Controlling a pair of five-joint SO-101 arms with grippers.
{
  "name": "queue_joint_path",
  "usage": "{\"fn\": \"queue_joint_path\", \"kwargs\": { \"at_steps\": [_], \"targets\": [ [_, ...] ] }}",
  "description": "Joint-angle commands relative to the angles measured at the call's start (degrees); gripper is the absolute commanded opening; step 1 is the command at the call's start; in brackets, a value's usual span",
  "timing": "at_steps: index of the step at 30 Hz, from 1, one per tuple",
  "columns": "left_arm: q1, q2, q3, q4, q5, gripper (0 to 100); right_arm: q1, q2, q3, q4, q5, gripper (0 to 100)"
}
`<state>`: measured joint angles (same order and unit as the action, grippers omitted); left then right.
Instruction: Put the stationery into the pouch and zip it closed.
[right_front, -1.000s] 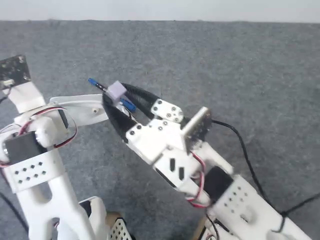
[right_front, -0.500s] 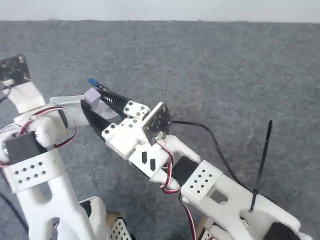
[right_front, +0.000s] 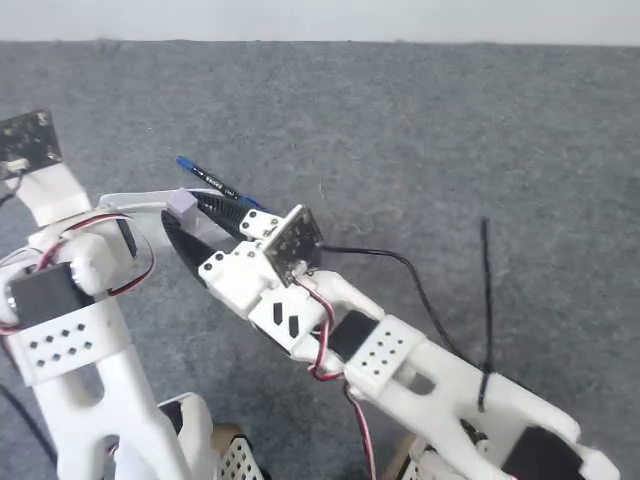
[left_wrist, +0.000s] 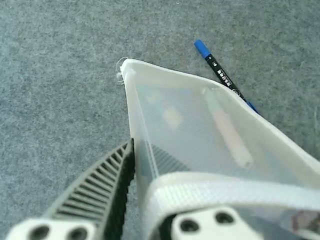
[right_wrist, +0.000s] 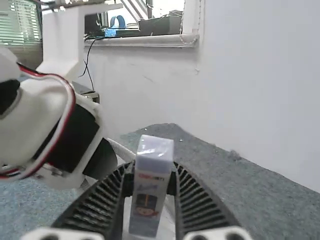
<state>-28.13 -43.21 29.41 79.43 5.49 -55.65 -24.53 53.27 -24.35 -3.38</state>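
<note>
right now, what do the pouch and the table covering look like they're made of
The pouch looks like thin, translucent white mesh or coated fabric: a fine grid texture is visible, and the items inside show through as blurred shapes. Its edge band looks like woven white tape. The table covering looks like grey felt or short carpet, matte and fuzzy.

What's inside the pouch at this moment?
Through the pouch mesh, a pale stick and a smaller pale piece show faintly. Its near end is covered by the zip band and left gripper. The pen lies outside, behind it.
</note>
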Motion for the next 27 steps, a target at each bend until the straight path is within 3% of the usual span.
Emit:
{"fn": "queue_joint_path", "kwargs": {
  "at_steps": [1,5,13,20,27],
  "targets": [
    [-0.35,-0.53,-0.48,-1.58,0.7,1,0.66,2.15,-1.67,-5.23,3.52,0.6],
    [-0.26,-0.53,-0.48,-1.49,0.7,1,0.92,3.3,-1.14,-7.25,8.44,0.6],
    [-0.26,-0.53,-0.48,-1.58,0.62,1,-0.92,3.38,2.11,-7.25,8.7,1.2],
    [-0.26,-0.53,-0.48,-1.49,0.53,1,-0.92,2.77,3.52,-7.08,8.7,18.5],
    [-0.26,-0.53,-0.48,-1.49,0.53,1,-0.92,2.68,3.52,-7.08,8.62,14.8]
  ]
}}
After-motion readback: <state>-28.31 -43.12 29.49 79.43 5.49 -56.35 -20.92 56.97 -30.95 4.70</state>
